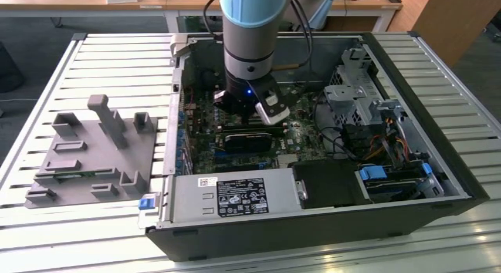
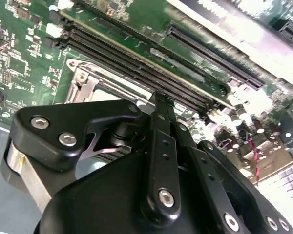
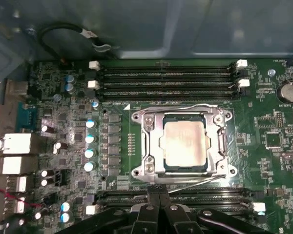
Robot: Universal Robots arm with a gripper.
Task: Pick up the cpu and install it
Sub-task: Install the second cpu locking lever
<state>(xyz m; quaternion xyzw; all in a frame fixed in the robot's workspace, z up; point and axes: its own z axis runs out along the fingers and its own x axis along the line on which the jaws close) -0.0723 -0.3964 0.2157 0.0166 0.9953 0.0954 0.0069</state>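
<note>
Cpu [image 3: 184, 144] seated in socket [image 3: 151, 146], hand [image 3: 159, 195] beside.

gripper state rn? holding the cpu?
Gripper: shut, fingertips pressed together, holding nothing. The cpu sits in the socket on the motherboard.

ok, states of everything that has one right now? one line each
cpu: seated in the socket, metal top exposed.
Socket frame: down around the cpu.
Hand: fingers together, holding nothing, just off the socket edge.
Four memory slots on the far side of the socket: unfilled.
Computer case: lying flat, side panel off.
</note>
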